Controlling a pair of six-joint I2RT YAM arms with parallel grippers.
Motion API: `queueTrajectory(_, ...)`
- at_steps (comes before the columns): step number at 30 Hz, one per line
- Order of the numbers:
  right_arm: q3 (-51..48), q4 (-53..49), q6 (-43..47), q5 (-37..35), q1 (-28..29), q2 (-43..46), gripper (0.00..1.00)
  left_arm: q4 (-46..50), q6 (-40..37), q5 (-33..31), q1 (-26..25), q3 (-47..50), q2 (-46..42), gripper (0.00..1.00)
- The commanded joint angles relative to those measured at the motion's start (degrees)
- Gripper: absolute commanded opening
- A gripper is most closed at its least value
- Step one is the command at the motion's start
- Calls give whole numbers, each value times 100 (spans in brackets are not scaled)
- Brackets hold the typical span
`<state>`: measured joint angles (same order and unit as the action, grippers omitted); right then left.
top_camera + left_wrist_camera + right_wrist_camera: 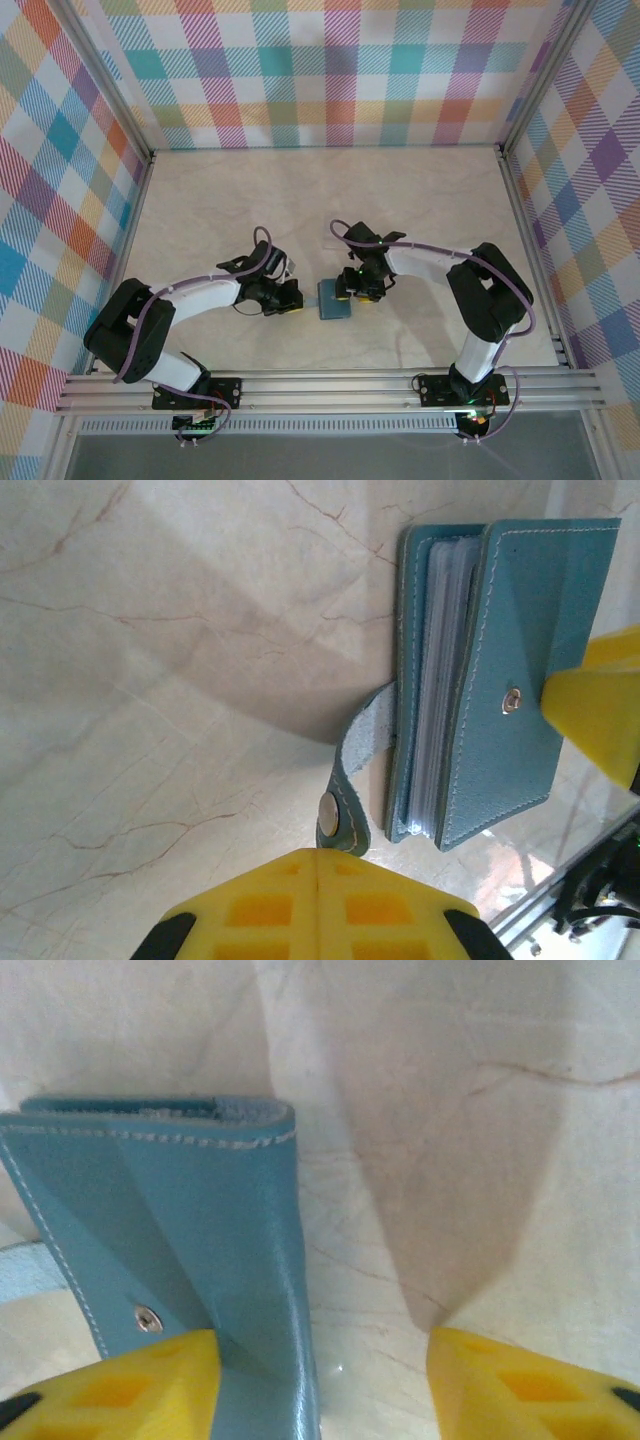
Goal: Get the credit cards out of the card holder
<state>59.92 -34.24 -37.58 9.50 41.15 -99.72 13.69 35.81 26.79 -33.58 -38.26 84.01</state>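
At the left of the pale, marble-patterned counter (300, 200), the left arm's yellow fingers (318, 880) are pressed flat together, with nothing visible between them. Their tips sit just beside the rounded end of the teal strap tab (345, 780), which carries a metal snap and curls out from the holder's side; whether the tips touch it cannot be told.

Just to the right, near the middle of the counter and between the two arms, lies the small teal-blue folding card holder (333, 300) with white stitching. In the left wrist view its covers stand slightly ajar around a stack of pale thin leaves (430, 680). Whether these are cards or sleeves cannot be told. A second metal snap (512, 701) sits on the top cover.

Right again, the right arm's yellow fingers (110, 1395) stand wide apart. One rests on the holder's top cover, near the snap, and the other (530, 1390) is over bare counter beyond the holder's folded edge. They clamp nothing.
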Motion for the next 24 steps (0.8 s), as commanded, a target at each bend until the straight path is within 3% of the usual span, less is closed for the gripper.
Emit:
queueTrajectory(1, 424, -745, -115, -642, 278, 138, 66, -409, 25, 483, 106, 193, -76, 6)
queueTrajectory(5, 866, -1224, -212, -1034, 535, -16, 72, -498, -52, 568, 209, 310, -16, 6)
queueTrajectory(11, 1329, -1436, -625, -1020, 692, -381, 80, -612, -191, 758, 265, 302, 132, 6)
queueTrajectory(24, 1786, -1313, -1023, -1012, 851, -1002, 82, -531, -465, 1039, 282, 118, 375, 6)
